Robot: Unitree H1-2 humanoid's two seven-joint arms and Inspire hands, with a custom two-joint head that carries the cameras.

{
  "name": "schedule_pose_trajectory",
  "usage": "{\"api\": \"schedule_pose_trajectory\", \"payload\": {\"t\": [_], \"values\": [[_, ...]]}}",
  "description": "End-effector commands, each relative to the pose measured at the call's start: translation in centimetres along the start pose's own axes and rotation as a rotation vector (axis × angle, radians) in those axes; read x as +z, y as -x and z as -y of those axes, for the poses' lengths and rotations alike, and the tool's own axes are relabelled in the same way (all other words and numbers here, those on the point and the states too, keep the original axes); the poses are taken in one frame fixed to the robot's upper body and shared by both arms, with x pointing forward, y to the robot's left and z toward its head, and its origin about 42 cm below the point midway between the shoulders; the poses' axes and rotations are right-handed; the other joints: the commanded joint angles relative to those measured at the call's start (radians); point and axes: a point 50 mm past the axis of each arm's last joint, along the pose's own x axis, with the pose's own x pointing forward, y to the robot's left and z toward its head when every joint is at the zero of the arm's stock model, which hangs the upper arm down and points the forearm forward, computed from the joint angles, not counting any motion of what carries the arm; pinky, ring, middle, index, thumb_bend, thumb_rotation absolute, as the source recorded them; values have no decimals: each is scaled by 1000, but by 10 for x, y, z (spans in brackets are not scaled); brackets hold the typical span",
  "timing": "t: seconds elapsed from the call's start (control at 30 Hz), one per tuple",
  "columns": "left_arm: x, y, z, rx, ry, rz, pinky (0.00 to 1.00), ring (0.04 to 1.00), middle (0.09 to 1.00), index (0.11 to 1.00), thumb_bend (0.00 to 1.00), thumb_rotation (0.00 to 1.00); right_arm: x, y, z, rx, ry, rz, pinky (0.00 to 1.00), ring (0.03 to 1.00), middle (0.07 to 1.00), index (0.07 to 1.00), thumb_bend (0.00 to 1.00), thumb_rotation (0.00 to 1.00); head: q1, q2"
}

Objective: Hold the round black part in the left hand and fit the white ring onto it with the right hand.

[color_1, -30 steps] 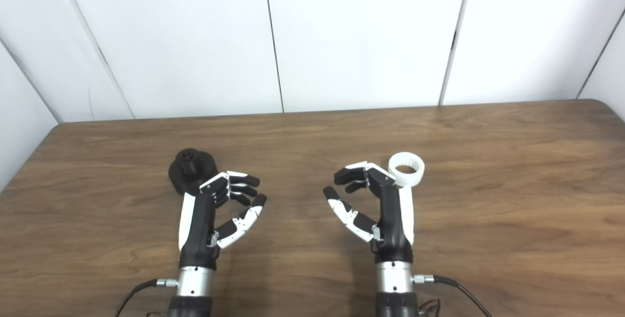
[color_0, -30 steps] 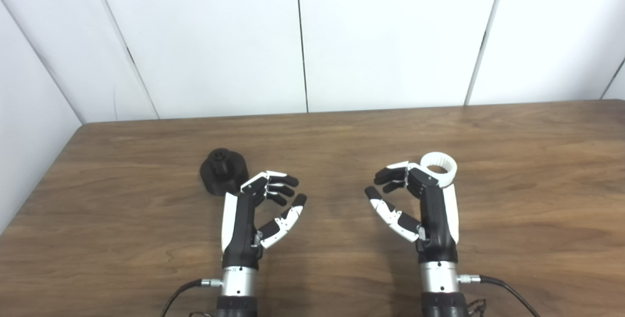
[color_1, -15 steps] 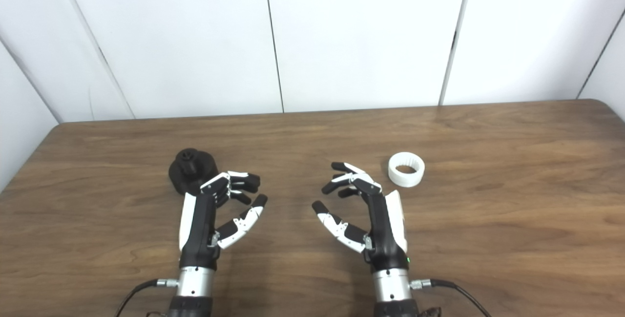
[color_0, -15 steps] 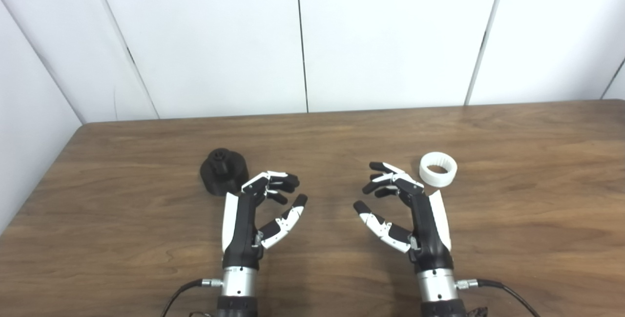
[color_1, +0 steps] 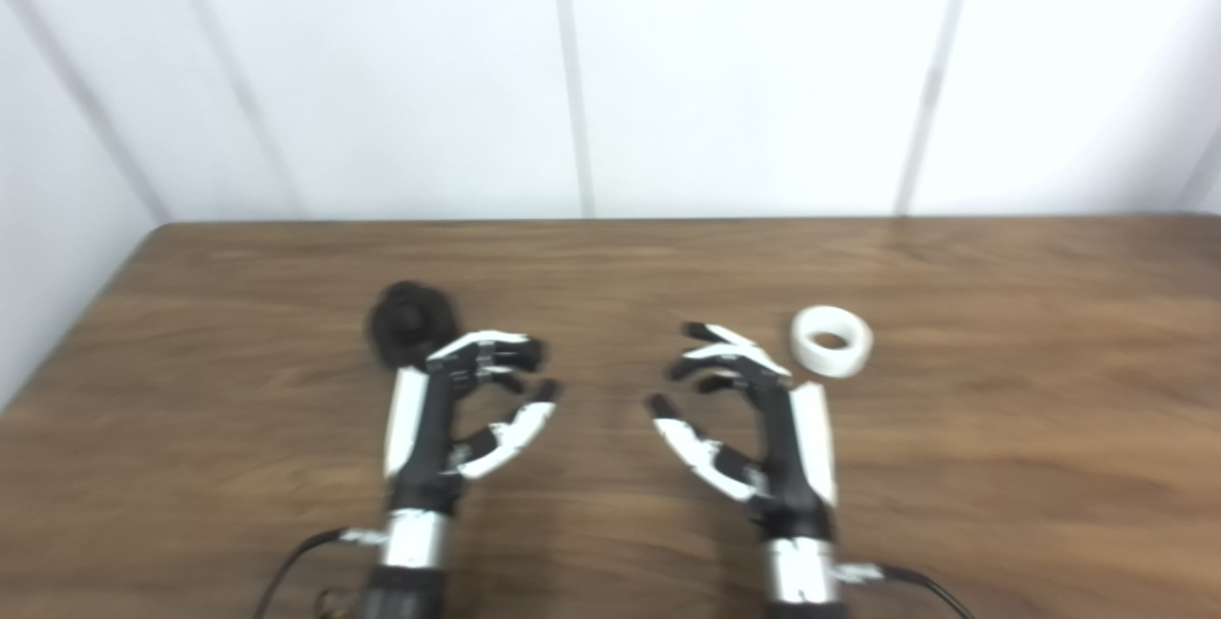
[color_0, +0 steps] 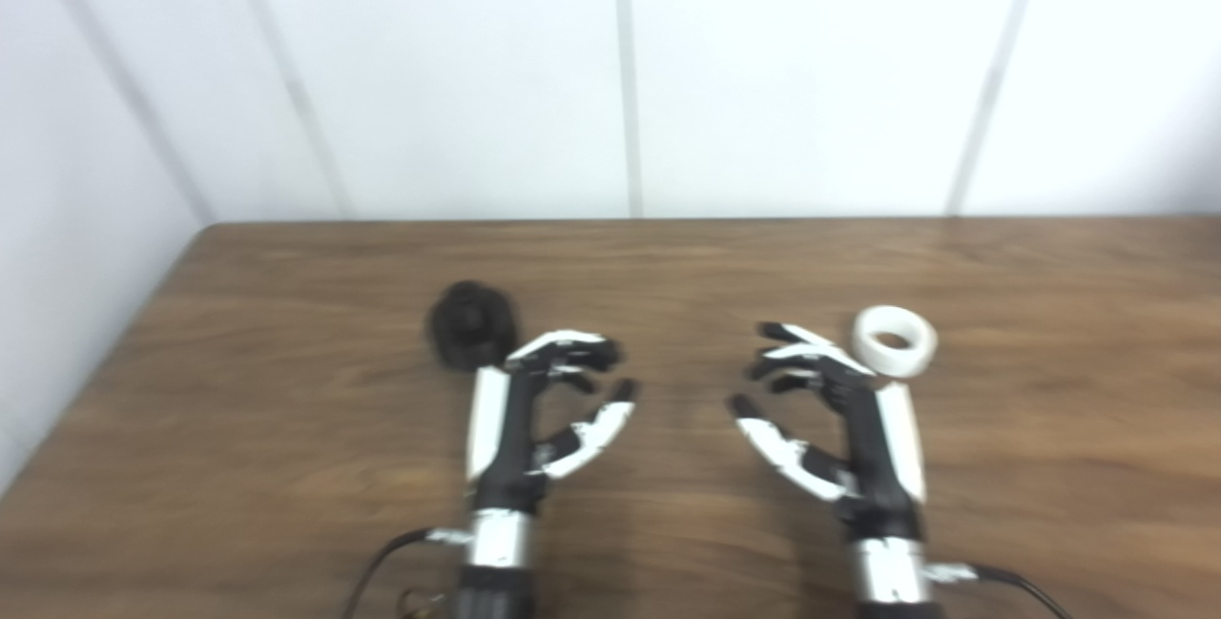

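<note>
The round black part sits on the wooden table, left of centre, and looks blurred. My left hand is just right of and nearer than it, fingers curled but apart, holding nothing. The white ring lies flat on the table at the right. My right hand is to the left of and nearer than the ring, open and empty, its fingertips a short way from the ring. In the right eye view the same things appear: the black part, the ring, the left hand, the right hand.
A white panelled wall rises behind the table's far edge. The table's left edge runs well to the left of the black part. Cables trail from both wrists at the bottom.
The whole picture has shifted and blurred, so the camera moved. Over the second, my right hand drew back from beside the ring and spread its fingers wider. The left hand stayed put.
</note>
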Motion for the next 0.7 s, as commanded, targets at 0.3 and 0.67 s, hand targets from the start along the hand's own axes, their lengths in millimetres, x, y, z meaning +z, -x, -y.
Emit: {"api": "schedule_pose_trajectory", "payload": {"t": [0.3, 0.67], "values": [[2, -3, 19, 1, -36, 2, 474, 588, 628, 497, 488, 74, -30, 13, 29, 19, 38, -39, 530, 675, 742, 498, 504, 159, 27, -3], [2, -5, 13, 18, -107, 16, 490, 600, 635, 497, 489, 78, -29, 12, 28, 25, 30, -42, 521, 669, 740, 499, 505, 158, 32, -2]]}}
